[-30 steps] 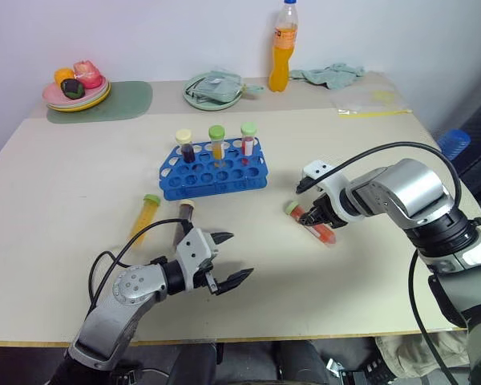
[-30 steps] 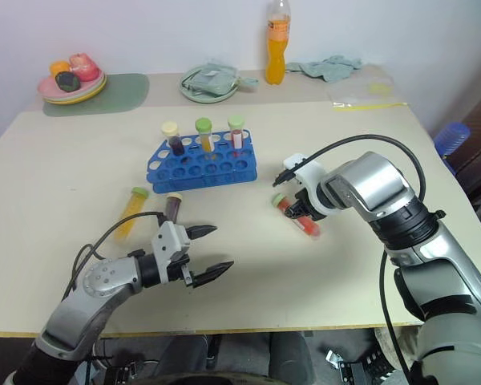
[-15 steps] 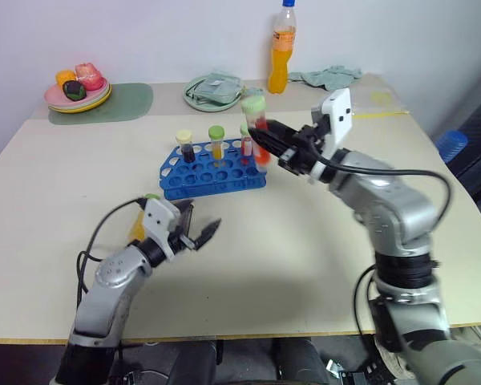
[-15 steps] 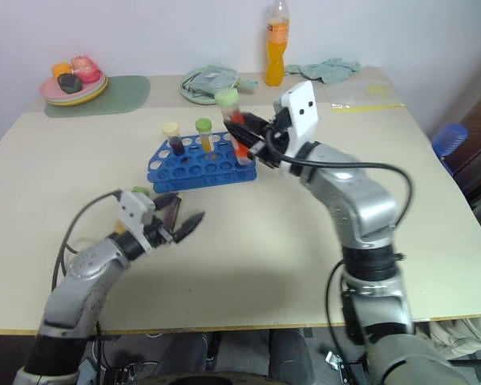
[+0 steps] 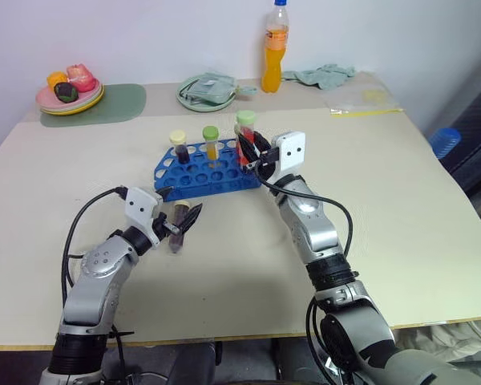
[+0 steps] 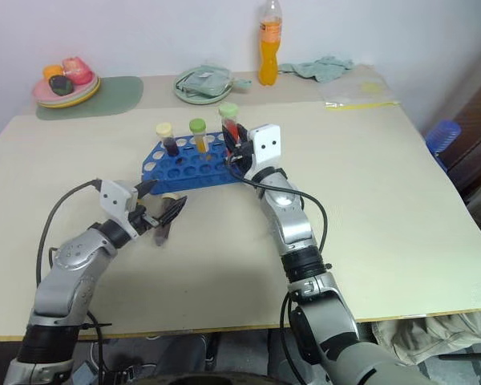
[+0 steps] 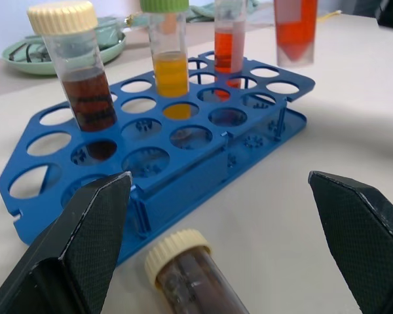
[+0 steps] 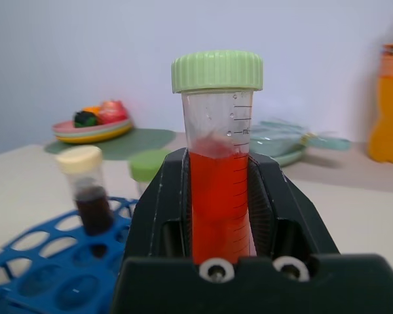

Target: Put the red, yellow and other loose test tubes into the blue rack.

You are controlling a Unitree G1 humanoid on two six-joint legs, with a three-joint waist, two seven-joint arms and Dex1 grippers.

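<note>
Upright, a green-capped clear plastic tube of red liquid (image 8: 217,190) is clamped by the right gripper (image 5: 255,154) above the blue plastic rack (image 5: 194,178); the left gripper (image 5: 182,222) is spread wide around a cream-capped dark tube (image 7: 187,278) lying on the table.

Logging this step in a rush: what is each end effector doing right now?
Left end effector: open, holding nothing, its fingers either side of the dark tube lying on the table.
Right end effector: shut on the red tube, upright.

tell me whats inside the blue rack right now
Three upright tubes stand in the blue rack: a dark tube, a yellow tube and a red-filled tube. Other holes look empty. The right pincer hides part of the far corner.
</note>
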